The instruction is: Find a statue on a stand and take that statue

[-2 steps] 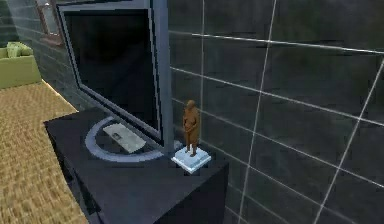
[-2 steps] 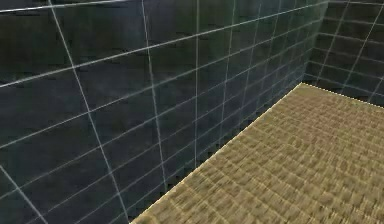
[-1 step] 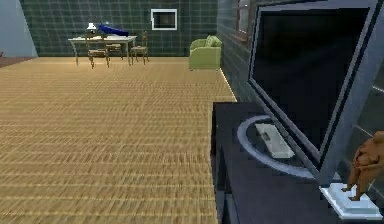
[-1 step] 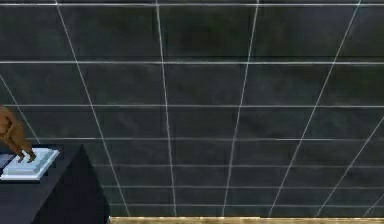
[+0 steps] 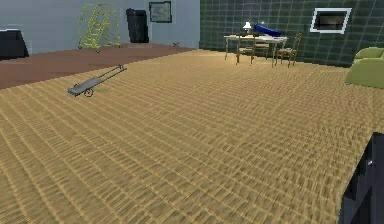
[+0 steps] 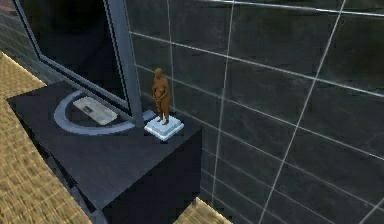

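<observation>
Forward view: a wide room with a tan woven floor [image 5: 190,140]. A grey hand trolley [image 5: 95,80] lies flat on the floor toward the left. At the far right, wooden chairs [image 5: 290,48] stand before a dark green tiled wall with a framed picture [image 5: 330,20], and a green armchair [image 5: 368,68] sits at the right edge. Arm side view: the statue [image 6: 160,92], a plump brown upright figure on a white square base, stands near the back corner of a dark stand [image 6: 110,165]. It is just beside a large television [image 6: 75,45], close to the television's curved grey foot [image 6: 90,110], with a dark tiled wall [image 6: 285,100] behind. The search looks finished and the reach is probably next. The statue sits left of the view's middle, so a small drive forward would likely line the arm up. The arm should then be raised above the stand's top and extended slowly to meet the figure's body, keeping clear of the screen. The tall statue may tip if nudged. I cannot tell the pincer's state.
</observation>
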Tool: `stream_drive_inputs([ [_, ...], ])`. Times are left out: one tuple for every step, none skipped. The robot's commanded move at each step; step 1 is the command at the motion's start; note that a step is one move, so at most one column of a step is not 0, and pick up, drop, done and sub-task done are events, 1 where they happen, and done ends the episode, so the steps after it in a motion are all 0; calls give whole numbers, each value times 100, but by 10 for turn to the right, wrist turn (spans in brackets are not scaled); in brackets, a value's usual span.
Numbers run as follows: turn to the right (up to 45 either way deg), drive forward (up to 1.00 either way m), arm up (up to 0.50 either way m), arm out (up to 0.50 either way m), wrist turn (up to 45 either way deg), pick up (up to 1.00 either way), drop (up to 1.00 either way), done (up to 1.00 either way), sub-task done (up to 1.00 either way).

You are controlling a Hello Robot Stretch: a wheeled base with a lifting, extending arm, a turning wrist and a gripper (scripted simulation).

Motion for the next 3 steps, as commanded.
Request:
stream_drive_inputs([
  [0,0,50,0,0,0,0,0,0],
  [0,0,34,0,0,0,0,0,0],
  [0,0,0,48,0,0,0,0,0],
])
